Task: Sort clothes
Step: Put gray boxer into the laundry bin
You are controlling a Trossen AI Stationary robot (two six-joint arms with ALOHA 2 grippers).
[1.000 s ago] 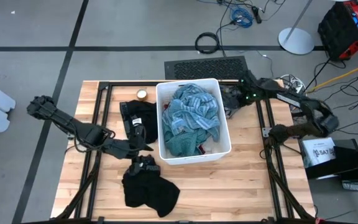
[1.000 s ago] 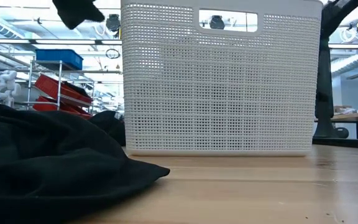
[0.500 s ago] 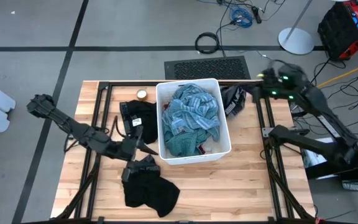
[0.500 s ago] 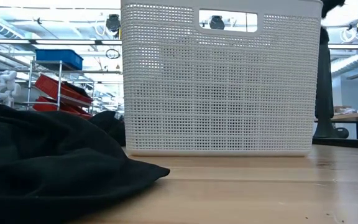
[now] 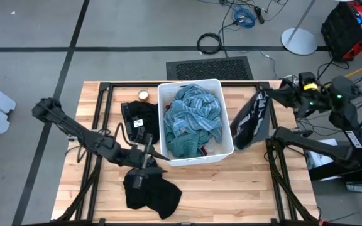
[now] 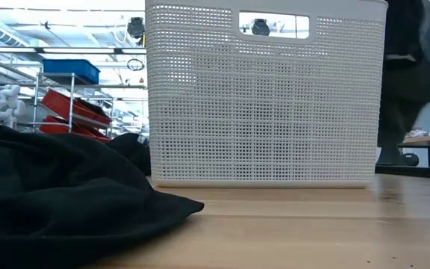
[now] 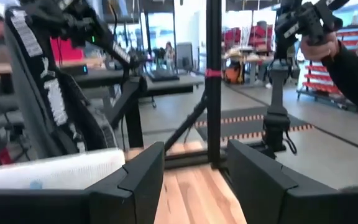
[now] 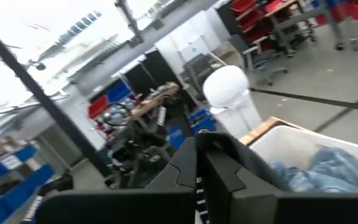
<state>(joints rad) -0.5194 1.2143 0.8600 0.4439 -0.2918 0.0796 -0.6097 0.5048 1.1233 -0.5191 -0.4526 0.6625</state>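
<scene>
A white bin (image 5: pixel 226 135) stands mid-table and holds a teal-grey striped garment (image 5: pixel 193 116). One black garment (image 5: pixel 151 193) lies on the table near the front left, also in the low view (image 6: pixel 51 198). Another black garment (image 5: pixel 140 118) lies against the bin's left wall. My right gripper (image 5: pixel 268 96) is shut on a dark grey garment with white print (image 5: pixel 250 122), which hangs right of the bin. My left gripper (image 5: pixel 160 157) stands open and level at the bin's near left corner, over the black garment, with nothing between its fingers (image 7: pixel 138 180). My right gripper pinches the dark garment's top edge (image 5: pixel 260 98) between its two fingers, which lie level and come from the table's right side. The garment hangs below them, spread out flat, beside the bin's right wall (image 6: pixel 416 67) and clear of the table. One layer or several, I cannot tell.
A small round roll (image 5: pixel 143 95) lies at the far left of the bin. Black frame rails (image 5: pixel 272 169) run along the table's left and right sides. Bare wood lies in front of the bin (image 5: pixel 231 188). A person's arm (image 7: pixel 353 68) shows beyond the table.
My right gripper has risen and swung toward the table's right edge, tipping up to level. It has lifted the dark printed garment off the far right of the table, so it now hangs spread. My left gripper has risen, tipped level and moved toward the near edge and the bin's corner.
</scene>
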